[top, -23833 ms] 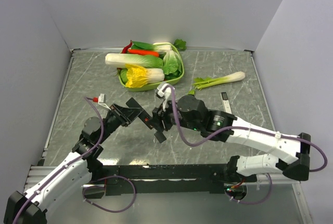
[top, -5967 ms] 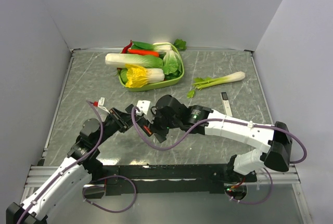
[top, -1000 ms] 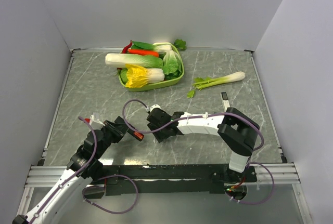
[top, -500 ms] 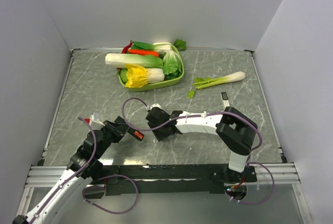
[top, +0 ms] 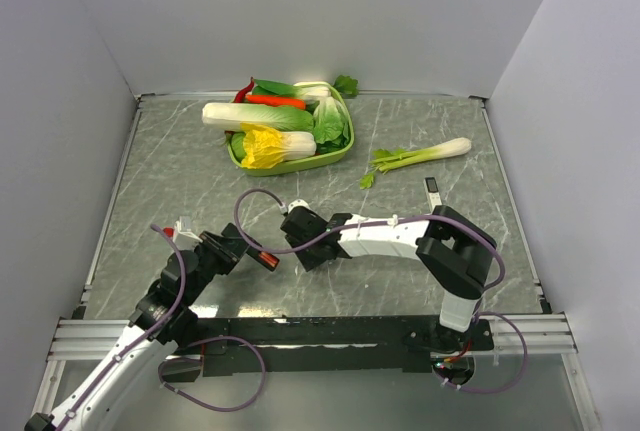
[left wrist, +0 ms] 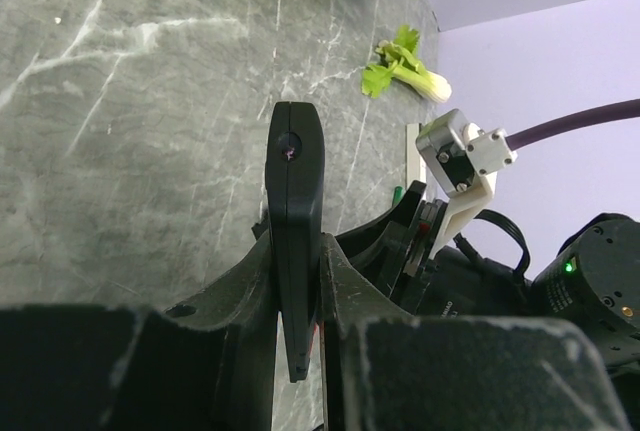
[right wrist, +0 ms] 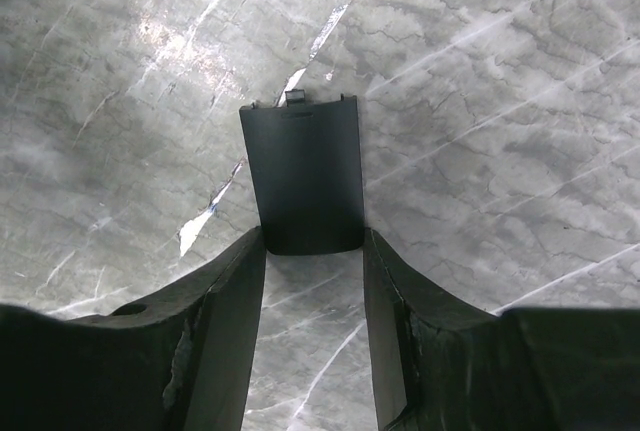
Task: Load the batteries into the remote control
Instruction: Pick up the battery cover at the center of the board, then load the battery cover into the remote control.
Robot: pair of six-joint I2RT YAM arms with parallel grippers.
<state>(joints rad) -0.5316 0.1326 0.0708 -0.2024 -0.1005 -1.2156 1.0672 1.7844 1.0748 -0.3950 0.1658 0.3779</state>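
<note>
the table (top: 170,171) is grey marble, walled on three sides. the left arm (top: 120,361) reaches up from the near left corner. the right arm (top: 390,236) folds back from its base and stretches leftward across the middle, so the two grippers sit close together left of centre, near the front.

a green tray (top: 300,164) heaped with vegetables stands at the far edge. a celery stalk (top: 420,154) lies well apart to its right.

the left gripper (left wrist: 297,256) has its fingers (left wrist: 340,286) pinching the remote (left wrist: 295,211) by its two flat faces. the remote is clear of the table and seen edge-on by the wrist camera, its free end pointing towards the right gripper.

the right gripper (right wrist: 312,241) is low over the marble. its fingers (right wrist: 235,291) are set against the two long edges of a black cover (right wrist: 303,186), at that plate's near end. the rest of the cover sticks out ahead of the fingertips, with a small tab on its far edge. whether it rests on the table i cannot tell.

a slim white device (top: 432,194) lies on the table below the celery, well away from both grippers.

a red-orange battery (top: 266,262) shows at the remote's free end in the top view. whether it sits fully in the slot i cannot tell.
</note>
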